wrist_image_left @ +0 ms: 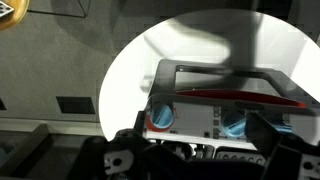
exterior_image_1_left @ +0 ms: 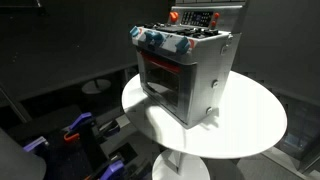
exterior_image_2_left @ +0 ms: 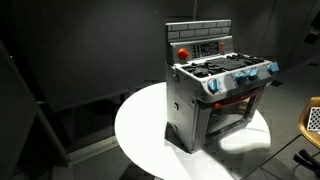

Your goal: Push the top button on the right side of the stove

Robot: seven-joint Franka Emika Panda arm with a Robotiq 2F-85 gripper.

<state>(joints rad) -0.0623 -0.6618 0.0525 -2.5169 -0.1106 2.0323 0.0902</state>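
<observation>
The stove (exterior_image_1_left: 185,70) is a small silver-grey toy oven with blue-and-red knobs and a dark glass door, standing on a round white table (exterior_image_1_left: 250,125). It shows in both exterior views (exterior_image_2_left: 215,95). Its upright button panel (exterior_image_2_left: 200,47) at the back has a red button (exterior_image_2_left: 183,51) and dark keys; the panel also shows from the front-door side (exterior_image_1_left: 195,17). No arm shows in either exterior view. In the wrist view, my gripper (wrist_image_left: 195,150) hangs above the stove's knob front (wrist_image_left: 225,95), with its dark fingers spread wide and nothing between them.
The table (exterior_image_2_left: 140,130) has bare white surface around the stove. Purple items (exterior_image_1_left: 75,130) sit on the dark stand beside the table. A yellow object (exterior_image_2_left: 312,120) is at the frame's edge. The surroundings are dark.
</observation>
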